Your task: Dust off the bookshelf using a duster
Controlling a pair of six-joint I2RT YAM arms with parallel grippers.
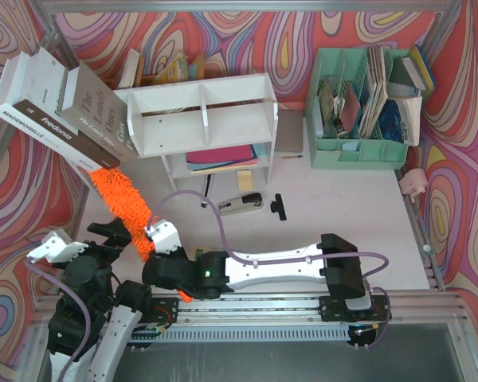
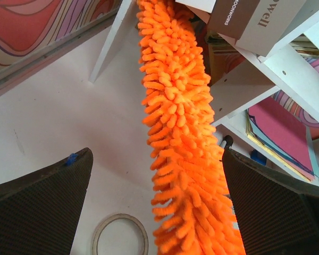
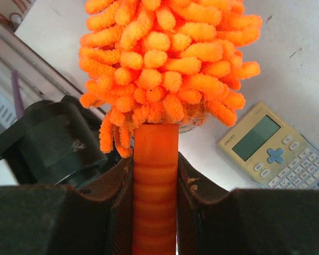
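Observation:
The white bookshelf (image 1: 203, 119) stands at the back middle of the table, and its boards (image 2: 276, 69) show at the upper right of the left wrist view. The duster (image 1: 127, 208) slants from the lower middle up to the left, its fluffy orange head (image 2: 181, 133) reaching under the leaning books at the shelf's left end. My right gripper (image 3: 155, 164) is shut on the ribbed orange handle (image 3: 155, 186) just below the head (image 3: 165, 58). My left gripper (image 2: 157, 154) is wide open, its fingers (image 2: 42, 207) standing on either side of the head without squeezing it.
Large books (image 1: 56, 103) lean against the shelf's left end. A mint-green organiser (image 1: 358, 151) stands at the back right. A stapler (image 1: 240, 204) and a black clip (image 1: 280, 206) lie mid-table. A tape ring (image 2: 120, 236) and a calculator (image 3: 276, 151) lie near the duster.

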